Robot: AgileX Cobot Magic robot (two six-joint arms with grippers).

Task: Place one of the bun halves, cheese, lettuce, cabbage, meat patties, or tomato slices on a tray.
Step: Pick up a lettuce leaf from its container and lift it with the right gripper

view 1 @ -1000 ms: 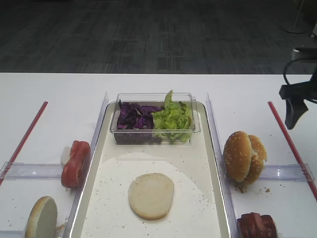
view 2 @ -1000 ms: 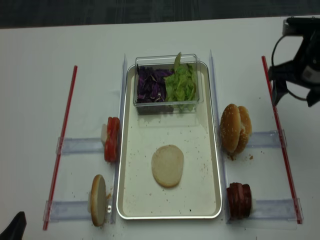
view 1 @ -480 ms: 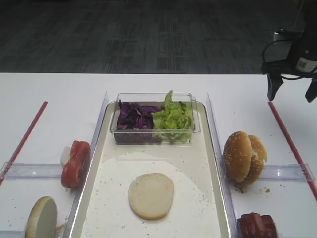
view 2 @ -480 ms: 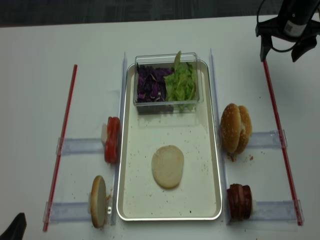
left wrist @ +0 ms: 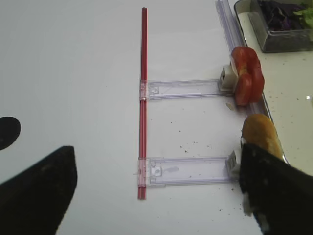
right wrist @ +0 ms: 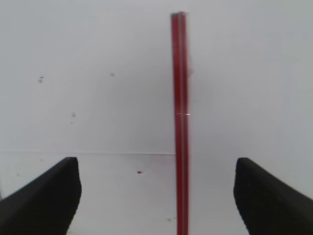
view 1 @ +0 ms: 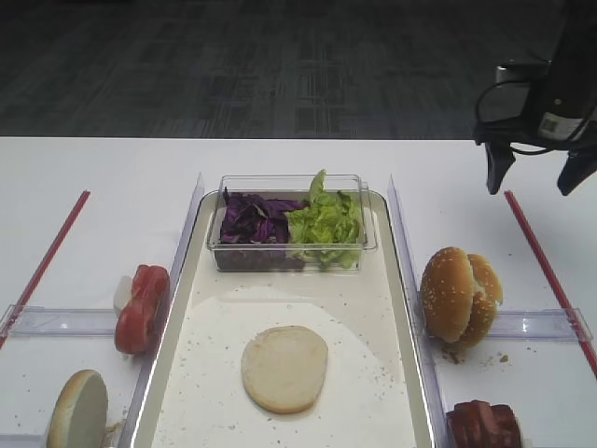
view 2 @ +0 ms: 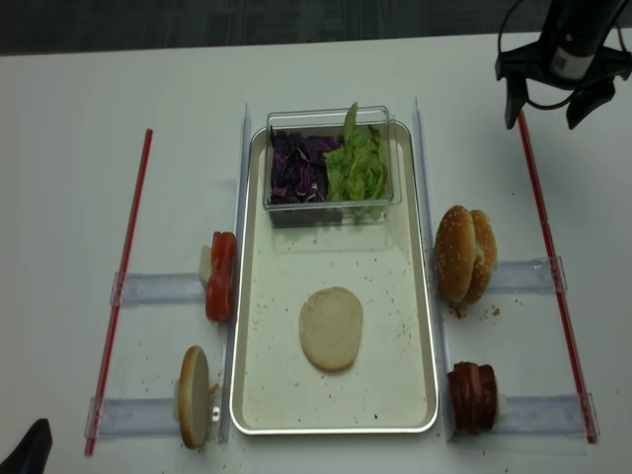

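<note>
While the right gripper [view 2: 546, 106] hangs wide open and empty above the far end of the right red strip [view 2: 553, 286], it stands well apart from every ingredient. The left gripper [left wrist: 156, 188] also stands open — holding nothing. One pale bun half [view 2: 331, 328] lies on the tray [view 2: 420, 326]; the lettuce [view 2: 357, 166] sits in the clear tub [view 2: 380, 202] beside the cabbage [view 2: 296, 168]. Risk: a descent into the tub may snag the rim, drag the tub, or gather cabbage with the leaf.
</note>
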